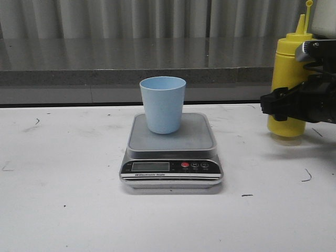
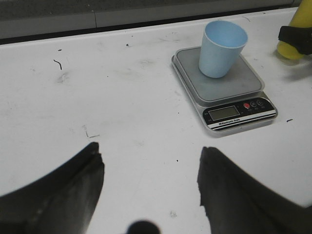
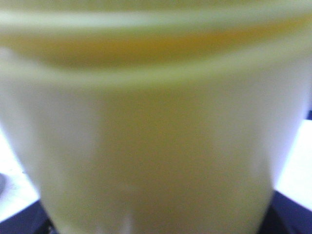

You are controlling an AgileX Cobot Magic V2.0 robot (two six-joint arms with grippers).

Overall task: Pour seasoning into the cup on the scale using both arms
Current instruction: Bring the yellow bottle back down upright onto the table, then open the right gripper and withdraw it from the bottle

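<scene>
Counted on the bench (image 1: 63, 210): one scale (image 1: 171, 152), one cup (image 1: 163, 105), one seasoning bottle (image 1: 287, 58). Two end effectors are seen: left (image 2: 151, 195), right (image 1: 273, 105).

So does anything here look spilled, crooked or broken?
Nothing stands out. The blue cup stands upright on the scale, the yellow squeeze bottle stands upright in the right gripper, and nothing looks spilled. The white table just has a few small dark scuffs.
</scene>
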